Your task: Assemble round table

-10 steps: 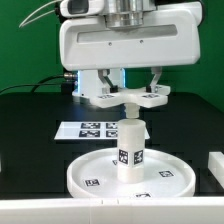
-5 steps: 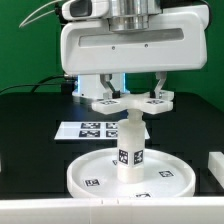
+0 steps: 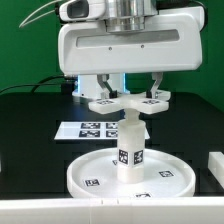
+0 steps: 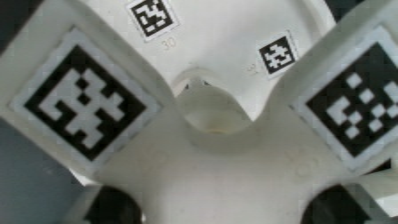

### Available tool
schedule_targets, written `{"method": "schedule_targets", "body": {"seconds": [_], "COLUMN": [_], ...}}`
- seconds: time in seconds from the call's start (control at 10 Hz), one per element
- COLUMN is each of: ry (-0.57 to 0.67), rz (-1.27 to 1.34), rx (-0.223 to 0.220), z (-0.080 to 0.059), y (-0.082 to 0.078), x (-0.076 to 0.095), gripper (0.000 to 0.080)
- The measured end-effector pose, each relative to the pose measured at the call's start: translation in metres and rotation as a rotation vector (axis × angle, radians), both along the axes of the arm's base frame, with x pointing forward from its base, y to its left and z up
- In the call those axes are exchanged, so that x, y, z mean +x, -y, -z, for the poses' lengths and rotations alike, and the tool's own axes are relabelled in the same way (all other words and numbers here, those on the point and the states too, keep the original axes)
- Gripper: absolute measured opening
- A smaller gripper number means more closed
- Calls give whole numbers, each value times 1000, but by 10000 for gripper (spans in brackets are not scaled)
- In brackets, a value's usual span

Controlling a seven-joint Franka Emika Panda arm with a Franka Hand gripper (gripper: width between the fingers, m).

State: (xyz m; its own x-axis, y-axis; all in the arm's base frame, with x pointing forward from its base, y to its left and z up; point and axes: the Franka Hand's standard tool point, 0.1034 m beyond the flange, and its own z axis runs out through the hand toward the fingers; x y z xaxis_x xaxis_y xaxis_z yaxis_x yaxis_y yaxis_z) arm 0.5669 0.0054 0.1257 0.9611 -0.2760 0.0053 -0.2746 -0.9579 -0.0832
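Observation:
The large round disc (image 3: 86, 176) lies flat on the black table. The short thick leg (image 3: 130, 146) stands upright at its centre. My gripper (image 3: 128, 90) is shut on the cross-shaped foot (image 3: 110, 101) and holds it level right on top of the leg; whether it is seated on the leg I cannot tell. In the wrist view the foot (image 4: 98, 95) fills the picture with its tagged arms, the leg below showing between them in the middle. My dark fingertips (image 4: 111, 205) show at either side of the foot's body.
The marker board (image 3: 84, 128) lies flat behind the disc toward the exterior view's left. A plain white block (image 3: 215, 165) sits at the exterior view's right edge. The big white gripper housing (image 3: 125, 45) hangs over the disc.
The foot has moved a little with the gripper above the leg. The disc and the leg have not moved.

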Motion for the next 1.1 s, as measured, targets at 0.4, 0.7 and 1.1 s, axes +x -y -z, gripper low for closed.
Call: {"method": "schedule_targets", "body": {"seconds": [0.4,0.7,1.1], "ry": [-6,-14,-5], "rz": [0,0,-25], "rx": [-4,-9,-19], "z": [7,14,20], "y": [1,1,4], "x": [-1,-2,-1], "gripper": [443,443,443]}}
